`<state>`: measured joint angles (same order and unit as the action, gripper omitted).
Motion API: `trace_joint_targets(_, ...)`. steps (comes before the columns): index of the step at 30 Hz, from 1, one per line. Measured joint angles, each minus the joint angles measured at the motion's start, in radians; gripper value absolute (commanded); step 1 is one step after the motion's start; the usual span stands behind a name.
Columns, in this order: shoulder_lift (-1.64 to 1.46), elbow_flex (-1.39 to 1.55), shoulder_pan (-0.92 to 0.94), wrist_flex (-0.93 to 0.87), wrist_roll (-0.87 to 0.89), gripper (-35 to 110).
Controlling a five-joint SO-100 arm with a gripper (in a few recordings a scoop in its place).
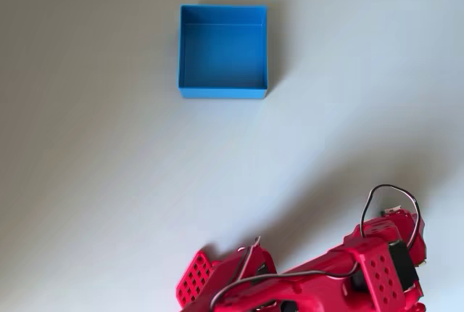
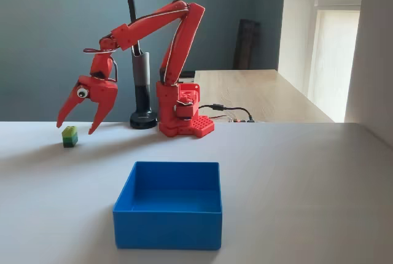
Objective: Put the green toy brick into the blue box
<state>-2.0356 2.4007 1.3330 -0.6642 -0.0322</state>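
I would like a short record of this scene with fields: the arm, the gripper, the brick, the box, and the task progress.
arm: red arm on a white table, reaching toward the left in the fixed view
gripper: gripper open, pointing down, just above the brick, holding nothing
brick: green toy brick resting on the table, under the open fingers
box: blue box nothing inside it, apart from the brick and nearer the fixed camera
progress: brick not yet grasped
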Motion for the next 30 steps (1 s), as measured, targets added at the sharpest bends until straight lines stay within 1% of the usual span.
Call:
trace_joint_targets(13, 0.0, 0.0, 0.0, 0.04, -0.002, 30)
trace_joint_targets(23, 0.176, -0.041, 0.0, 0.043, -0.012, 27)
trace_joint_targets(26, 0.213, -0.064, 0.0, 0.041, -0.009, 22)
trace_joint_targets(28, 0.232, -0.069, 0.0, 0.041, -0.005, 11)
trace_joint_targets(29, 0.239, -0.071, 0.0, 0.041, -0.002, 4)
trace_joint_targets(30, 0.249, -0.071, 0.0, 0.043, 0.003, 1)
